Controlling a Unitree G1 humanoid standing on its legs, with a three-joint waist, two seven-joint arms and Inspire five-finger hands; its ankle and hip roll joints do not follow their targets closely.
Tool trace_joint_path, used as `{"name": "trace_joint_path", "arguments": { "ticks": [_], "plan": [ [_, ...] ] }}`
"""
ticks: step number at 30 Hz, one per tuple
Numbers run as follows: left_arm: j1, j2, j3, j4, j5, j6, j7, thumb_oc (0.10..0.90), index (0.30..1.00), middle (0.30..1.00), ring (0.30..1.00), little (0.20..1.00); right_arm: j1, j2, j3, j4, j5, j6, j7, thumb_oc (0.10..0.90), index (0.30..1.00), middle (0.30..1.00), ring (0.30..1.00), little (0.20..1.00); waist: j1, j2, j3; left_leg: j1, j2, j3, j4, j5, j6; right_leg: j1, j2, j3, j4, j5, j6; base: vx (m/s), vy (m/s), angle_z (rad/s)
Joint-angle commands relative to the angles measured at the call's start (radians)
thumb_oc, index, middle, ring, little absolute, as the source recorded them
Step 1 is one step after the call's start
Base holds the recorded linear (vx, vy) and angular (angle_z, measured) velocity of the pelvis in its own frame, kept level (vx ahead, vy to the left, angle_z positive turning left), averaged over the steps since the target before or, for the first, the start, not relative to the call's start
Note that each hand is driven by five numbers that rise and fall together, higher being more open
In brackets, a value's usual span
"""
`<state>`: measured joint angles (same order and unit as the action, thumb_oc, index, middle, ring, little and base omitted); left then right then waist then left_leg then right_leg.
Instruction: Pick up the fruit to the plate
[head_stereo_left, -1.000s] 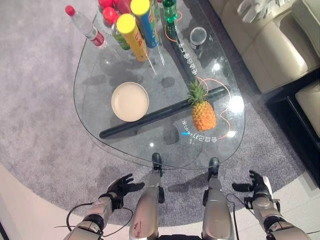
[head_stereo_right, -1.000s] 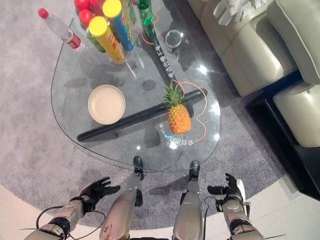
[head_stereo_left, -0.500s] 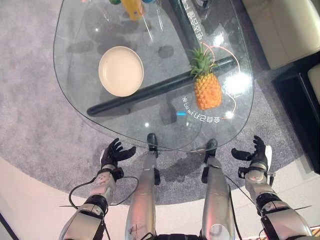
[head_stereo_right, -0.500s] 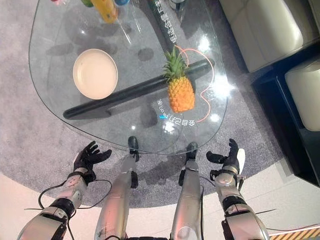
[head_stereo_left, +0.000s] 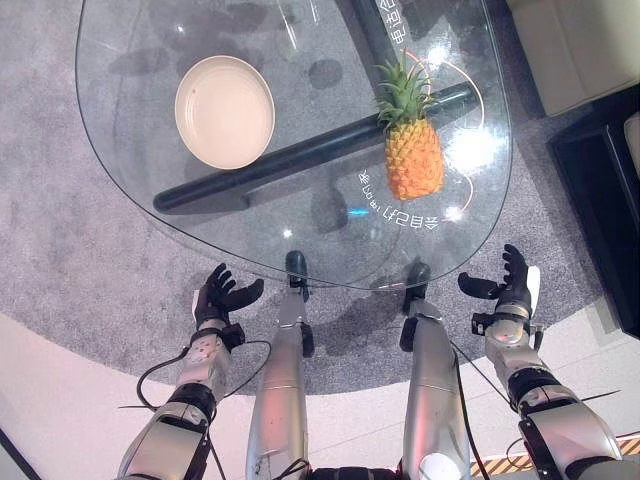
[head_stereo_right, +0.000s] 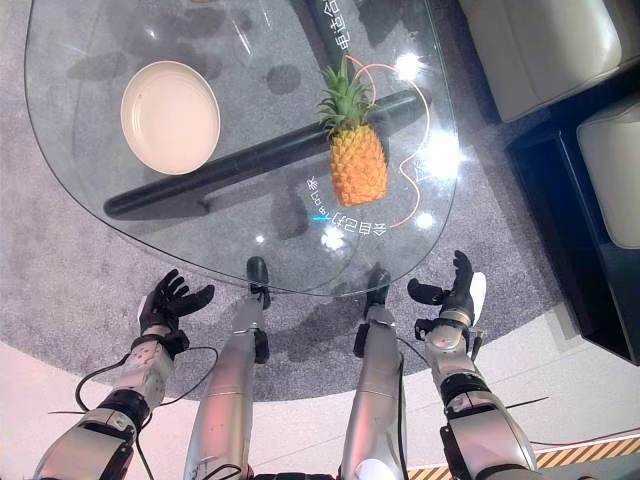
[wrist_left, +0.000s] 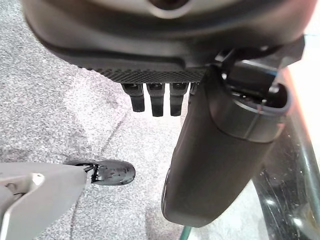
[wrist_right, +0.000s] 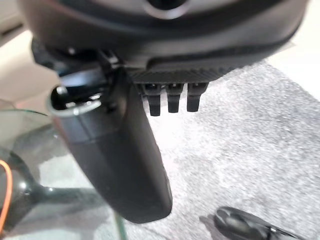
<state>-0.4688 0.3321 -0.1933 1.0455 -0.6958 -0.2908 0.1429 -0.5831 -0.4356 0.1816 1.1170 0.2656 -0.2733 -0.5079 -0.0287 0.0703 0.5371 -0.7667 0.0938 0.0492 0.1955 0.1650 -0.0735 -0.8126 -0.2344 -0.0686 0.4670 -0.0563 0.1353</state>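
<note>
Glass worktop (head_stereo_left: 140, 150) is carrying one pineapple (head_stereo_left: 412, 160) and one cream plate (head_stereo_left: 224, 110), the two well apart with a dark bar (head_stereo_left: 300, 157) showing beneath the glass between them. Both hands are hanging near the worktop's near edge, fingers spread loosely, holding nothing: left hand (head_stereo_left: 217, 297), right hand (head_stereo_left: 510, 290). Lying on slick glass, the pineapple looks likely to roll or slide away if a hand is nudging it off-centre.

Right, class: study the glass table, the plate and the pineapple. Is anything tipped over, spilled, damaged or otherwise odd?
Nothing stands out. The pineapple lies on its side on the glass table, apart from the plate, which lies flat with nothing on it. No spill or damage shows. The left hand and right hand are open below the table's near edge.
</note>
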Motion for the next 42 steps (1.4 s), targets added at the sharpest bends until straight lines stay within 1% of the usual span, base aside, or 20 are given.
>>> {"name": "trace_joint_path", "arguments": {
  "ticks": [1, 3, 5, 6, 7, 8, 11, 14, 16, 18, 21, 22, 24, 27, 29, 30, 34, 37, 39, 42],
  "plan": [
    [0.011, 0.073, 0.014, 0.031, -0.04, -0.029, 0.018, 0.8, 0.9, 0.9, 0.9, 0.9, 0.014, -0.108, -0.051, 0.007, 0.087, -0.036, -0.211, 0.8, 0.9, 0.9, 0.9, 0.9, 0.029, -0.029, -0.017, -0.058, -0.034, -0.024, 0.218, -0.172, 0.005, -0.021, 0.044, -0.039, -0.079, 0.086, -0.012, 0.02, -0.03, 0.0],
    [0.013, 0.077, 0.004, 0.027, -0.037, -0.03, 0.023, 0.8, 0.9, 0.9, 0.9, 0.9, 0.001, -0.135, -0.087, 0.004, 0.114, -0.045, -0.289, 0.8, 0.9, 0.9, 0.9, 0.9, 0.03, -0.03, -0.017, -0.056, -0.031, -0.023, 0.218, -0.174, 0.005, -0.017, 0.044, -0.042, -0.078, 0.085, -0.01, 0.02, -0.039, 0.0],
    [0.016, 0.079, -0.004, 0.025, -0.038, -0.034, 0.024, 0.8, 0.9, 0.9, 0.9, 0.9, -0.019, -0.156, -0.118, -0.018, 0.137, -0.082, -0.365, 0.8, 0.9, 0.9, 0.9, 0.9, 0.032, -0.029, -0.017, -0.058, -0.029, -0.021, 0.217, -0.175, 0.004, -0.017, 0.044, -0.046, -0.077, 0.084, -0.01, 0.01, -0.019, 0.0],
    [0.024, 0.077, -0.01, 0.012, -0.037, -0.034, 0.031, 0.8, 0.9, 0.9, 0.9, 0.9, -0.032, -0.169, -0.131, -0.063, 0.15, -0.1, -0.416, 0.8, 0.9, 0.9, 0.9, 0.9, 0.032, -0.027, -0.017, -0.058, -0.03, -0.022, 0.214, -0.175, 0.004, -0.019, 0.045, -0.048, -0.076, 0.084, -0.01, 0.0, 0.0, 0.0],
    [0.026, 0.077, -0.011, 0.008, -0.037, -0.033, 0.032, 0.8, 0.9, 0.9, 0.9, 0.9, -0.033, -0.172, -0.134, -0.075, 0.15, -0.099, -0.424, 0.8, 0.9, 0.9, 0.9, 0.9, 0.032, -0.027, -0.017, -0.058, -0.03, -0.022, 0.214, -0.174, 0.004, -0.019, 0.045, -0.048, -0.076, 0.084, -0.01, 0.0, 0.0, 0.0],
    [0.033, 0.077, -0.016, -0.004, -0.035, -0.029, 0.038, 0.8, 0.9, 0.9, 0.9, 0.9, -0.038, -0.181, -0.142, -0.124, 0.145, -0.111, -0.463, 0.8, 0.9, 0.9, 0.9, 0.9, 0.032, -0.027, -0.017, -0.058, -0.031, -0.023, 0.211, -0.173, 0.004, -0.019, 0.045, -0.05, -0.077, 0.085, -0.01, 0.0, 0.0, 0.0],
    [0.045, 0.077, -0.016, -0.024, -0.038, -0.023, 0.048, 0.8, 0.9, 0.9, 0.9, 0.9, -0.046, -0.19, -0.146, -0.254, 0.103, -0.136, -0.554, 0.8, 0.9, 0.9, 0.9, 0.9, 0.029, -0.027, -0.017, -0.056, -0.034, -0.024, 0.201, -0.17, 0.005, -0.021, 0.045, -0.053, -0.079, 0.088, -0.01, 0.0, 0.0, 0.0],
    [0.05, 0.072, -0.014, -0.036, -0.041, -0.019, 0.052, 0.8, 0.9, 0.9, 0.9, 0.9, -0.052, -0.196, -0.132, -0.391, 0.029, -0.129, -0.632, 0.8, 0.9, 0.9, 0.9, 0.9, 0.022, -0.028, -0.017, -0.054, -0.037, -0.026, 0.188, -0.163, 0.007, -0.022, 0.046, -0.053, -0.085, 0.088, -0.012, 0.0, 0.028, 0.0],
    [0.054, 0.069, -0.012, -0.038, -0.045, -0.023, 0.051, 0.8, 0.9, 0.9, 0.9, 0.9, -0.05, -0.196, -0.131, -0.458, -0.016, -0.121, -0.652, 0.8, 0.9, 0.9, 0.9, 0.9, 0.019, -0.025, -0.017, -0.054, -0.039, -0.026, 0.182, -0.159, 0.008, -0.024, 0.047, -0.051, -0.087, 0.087, -0.013, 0.0, 0.047, 0.0],
    [0.058, 0.061, -0.009, -0.038, -0.04, -0.029, 0.052, 0.8, 0.9, 0.9, 0.9, 0.9, -0.045, -0.186, -0.131, -0.512, -0.044, -0.142, -0.641, 0.8, 0.9, 0.9, 0.9, 0.9, 0.017, -0.022, -0.017, -0.054, -0.042, -0.026, 0.175, -0.155, 0.009, -0.026, 0.047, -0.05, -0.087, 0.086, -0.013, -0.01, 0.034, 0.01],
    [0.061, 0.057, -0.003, -0.039, -0.039, -0.032, 0.048, 0.8, 0.9, 0.9, 0.9, 0.9, -0.033, -0.175, -0.109, -0.622, -0.128, -0.141, -0.615, 0.8, 0.9, 0.9, 0.9, 0.9, 0.013, -0.019, -0.017, -0.055, -0.048, -0.025, 0.165, -0.149, 0.011, -0.031, 0.045, -0.049, -0.092, 0.087, -0.012, -0.01, 0.013, 0.0],
    [0.064, 0.055, 0.0, -0.04, -0.043, -0.033, 0.046, 0.8, 0.9, 0.9, 0.9, 0.9, -0.027, -0.17, -0.095, -0.679, -0.159, -0.12, -0.608, 0.8, 0.9, 0.9, 0.9, 0.9, 0.012, -0.018, -0.017, -0.056, -0.048, -0.023, 0.161, -0.146, 0.01, -0.033, 0.044, -0.049, -0.095, 0.088, -0.012, -0.02, 0.051, 0.0],
    [0.07, 0.049, 0.005, -0.038, -0.043, -0.037, 0.043, 0.8, 0.9, 0.9, 0.9, 0.9, -0.013, -0.158, -0.082, -0.735, -0.188, -0.103, -0.596, 0.8, 0.9, 0.9, 0.9, 0.9, 0.008, -0.018, -0.017, -0.055, -0.049, -0.022, 0.159, -0.144, 0.009, -0.034, 0.044, -0.047, -0.095, 0.087, -0.012, 0.0, 0.045, -0.01],
    [0.091, 0.029, 0.016, -0.045, -0.036, -0.047, 0.039, 0.8, 0.9, 0.9, 0.9, 0.9, 0.014, -0.125, -0.048, -0.86, -0.22, -0.074, -0.54, 0.8, 0.9, 0.9, 0.9, 0.9, 0.003, -0.015, -0.017, -0.053, -0.05, -0.018, 0.156, -0.14, 0.009, -0.033, 0.045, -0.041, -0.095, 0.082, -0.015, 0.0, 0.055, -0.02],
    [0.098, 0.021, 0.015, -0.047, -0.033, -0.051, 0.038, 0.8, 0.9, 0.9, 0.9, 0.9, 0.021, -0.11, -0.028, -0.9, -0.247, -0.066, -0.508, 0.8, 0.9, 0.9, 0.9, 0.9, 0.002, -0.014, -0.017, -0.047, -0.05, -0.015, 0.148, -0.137, 0.009, -0.027, 0.045, -0.041, -0.102, 0.082, -0.016, -0.01, 0.033, -0.01],
    [0.1, 0.014, 0.015, -0.047, -0.028, -0.054, 0.04, 0.8, 0.9, 0.9, 0.9, 0.9, 0.023, -0.1, -0.013, -0.93, -0.268, -0.052, -0.492, 0.8, 0.9, 0.9, 0.9, 0.9, 0.001, -0.014, -0.017, -0.043, -0.051, -0.012, 0.142, -0.134, 0.009, -0.024, 0.044, -0.042, -0.106, 0.082, -0.017, 0.0, 0.042, 0.0],
    [0.108, -0.003, 0.017, -0.049, -0.019, -0.061, 0.042, 0.8, 0.9, 0.9, 0.9, 0.9, 0.023, -0.079, 0.033, -1.006, -0.291, -0.018, -0.427, 0.8, 0.9, 0.9, 0.9, 0.9, 0.001, -0.016, -0.017, -0.034, -0.052, -0.008, 0.132, -0.128, 0.007, -0.013, 0.044, -0.044, -0.116, 0.083, -0.02, 0.0, 0.017, 0.0],
    [0.111, -0.009, 0.018, -0.047, -0.018, -0.064, 0.04, 0.8, 0.9, 0.9, 0.9, 0.9, 0.024, -0.08, 0.064, -1.064, -0.303, 0.005, -0.386, 0.8, 0.9, 0.9, 0.9, 0.9, 0.001, -0.017, -0.017, -0.028, -0.053, -0.004, 0.125, -0.125, 0.006, -0.007, 0.043, -0.046, -0.12, 0.082, -0.021, 0.0, 0.0, 0.0],
    [0.111, -0.012, 0.016, -0.046, -0.018, -0.063, 0.041, 0.8, 0.9, 0.9, 0.9, 0.9, 0.025, -0.078, 0.078, -1.088, -0.316, 0.009, -0.374, 0.8, 0.9, 0.9, 0.9, 0.9, 0.001, -0.017, -0.017, -0.026, -0.053, -0.003, 0.125, -0.124, 0.006, -0.006, 0.043, -0.048, -0.119, 0.082, -0.022, 0.0, 0.0, 0.0],
    [0.111, -0.015, 0.014, -0.042, -0.021, -0.065, 0.037, 0.8, 0.9, 0.9, 0.9, 0.9, 0.021, -0.082, 0.096, -1.13, -0.342, 0.036, -0.358, 0.8, 0.9, 0.9, 0.9, 0.9, 0.001, -0.016, -0.017, -0.02, -0.054, 0.001, 0.118, -0.121, 0.005, -0.001, 0.044, -0.05, -0.121, 0.08, -0.022, 0.0, 0.0, 0.0]
  ]
}}
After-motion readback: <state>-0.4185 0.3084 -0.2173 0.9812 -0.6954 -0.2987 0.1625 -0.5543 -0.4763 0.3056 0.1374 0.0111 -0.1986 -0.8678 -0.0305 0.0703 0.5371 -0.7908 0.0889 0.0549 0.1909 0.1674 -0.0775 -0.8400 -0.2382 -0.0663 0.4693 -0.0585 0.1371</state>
